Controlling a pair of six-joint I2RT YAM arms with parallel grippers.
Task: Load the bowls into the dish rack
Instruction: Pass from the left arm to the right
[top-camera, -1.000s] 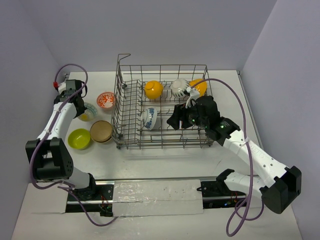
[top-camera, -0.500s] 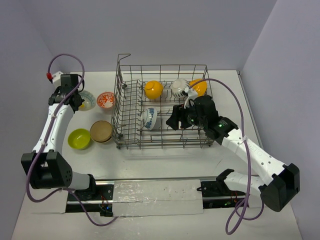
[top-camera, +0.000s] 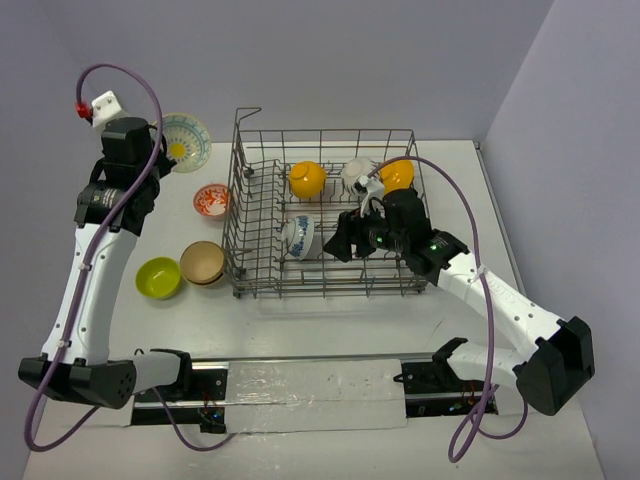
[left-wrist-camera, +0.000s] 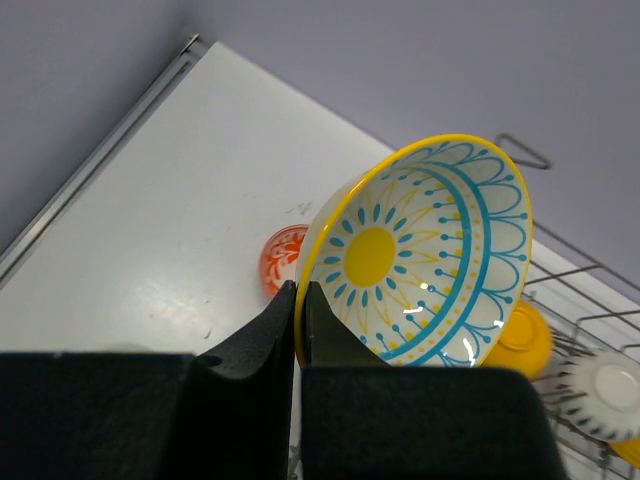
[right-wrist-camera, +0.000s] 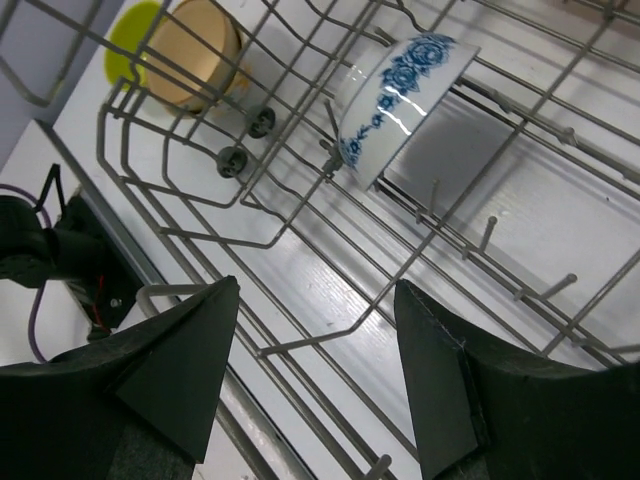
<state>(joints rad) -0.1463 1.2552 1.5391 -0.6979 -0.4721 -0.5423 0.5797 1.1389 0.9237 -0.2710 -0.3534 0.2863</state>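
While aloft, bowl (left-wrist-camera: 430, 255) edgewise inside left claw (left-wrist-camera: 299, 300)

Eight bowls (top-camera: 307, 179), one dish rack (top-camera: 330, 284), two arms (top-camera: 88, 272)

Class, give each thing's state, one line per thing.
Left fingers: shut on yellow-rimmed bowl, aloft.
Right fingers: open, empty, above dish rack.
Blue-flowered bowl: on edge in rack.
Two orange bowls, striped bowl: in rack.
Red-and-white bowl, tan bowl, lime bowl: on table.
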